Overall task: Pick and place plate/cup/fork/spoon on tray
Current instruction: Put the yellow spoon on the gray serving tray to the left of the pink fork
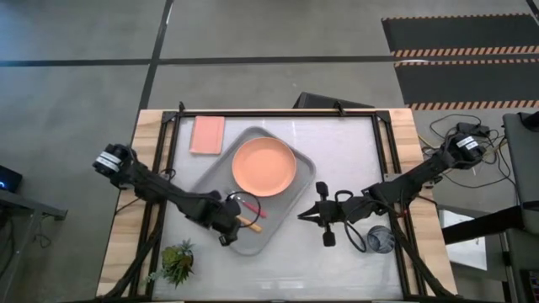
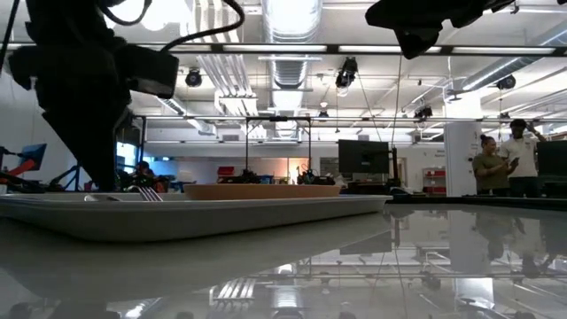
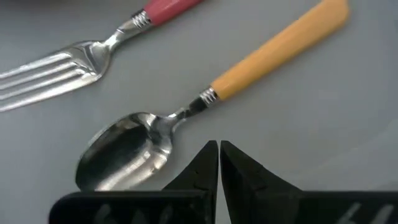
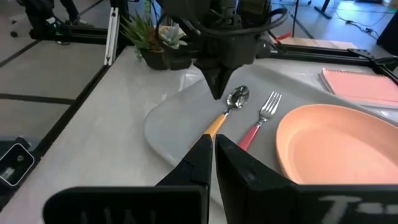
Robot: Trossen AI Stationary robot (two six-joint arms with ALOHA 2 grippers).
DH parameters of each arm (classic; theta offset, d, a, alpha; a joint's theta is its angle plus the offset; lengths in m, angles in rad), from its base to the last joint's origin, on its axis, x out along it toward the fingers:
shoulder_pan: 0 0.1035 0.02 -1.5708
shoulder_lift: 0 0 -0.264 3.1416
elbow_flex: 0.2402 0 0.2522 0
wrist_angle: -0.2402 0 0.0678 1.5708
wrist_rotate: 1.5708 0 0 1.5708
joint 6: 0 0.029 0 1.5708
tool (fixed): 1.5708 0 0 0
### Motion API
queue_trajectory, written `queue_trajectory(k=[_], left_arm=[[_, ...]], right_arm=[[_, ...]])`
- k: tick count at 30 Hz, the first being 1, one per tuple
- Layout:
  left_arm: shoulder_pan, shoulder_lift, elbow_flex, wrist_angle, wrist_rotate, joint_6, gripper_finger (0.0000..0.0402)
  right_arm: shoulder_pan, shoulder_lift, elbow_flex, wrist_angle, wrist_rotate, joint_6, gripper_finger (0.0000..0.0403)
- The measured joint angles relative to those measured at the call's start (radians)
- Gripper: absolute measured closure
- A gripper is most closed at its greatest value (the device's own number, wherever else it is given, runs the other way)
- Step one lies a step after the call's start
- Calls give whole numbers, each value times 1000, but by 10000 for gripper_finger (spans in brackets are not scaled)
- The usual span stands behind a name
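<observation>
On the tray (image 1: 278, 202): one plate (image 1: 264, 166), one fork (image 4: 261, 118), one spoon (image 4: 229, 107). One cup (image 1: 381, 240) on table by right arm. Left gripper (image 4: 217, 91) closed empty over spoon; right gripper (image 1: 305, 216) closed empty beside tray.

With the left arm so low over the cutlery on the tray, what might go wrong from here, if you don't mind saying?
1. The shut left tool sits right beside the spoon; a sideways move could knock it into the fork.
2. The cup is not on the tray but behind the right arm, whose shut right tool points away from it, so reaching it may be awkward.
3. A small plant near the tray could be brushed by the left arm.
</observation>
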Motion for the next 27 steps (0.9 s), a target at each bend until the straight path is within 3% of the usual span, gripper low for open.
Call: queue_trajectory(k=[27], left_arm=[[13, 6, -99, 22, -75, 47, 401]], right_arm=[[0, 0, 0, -1, -1, 6, 394]])
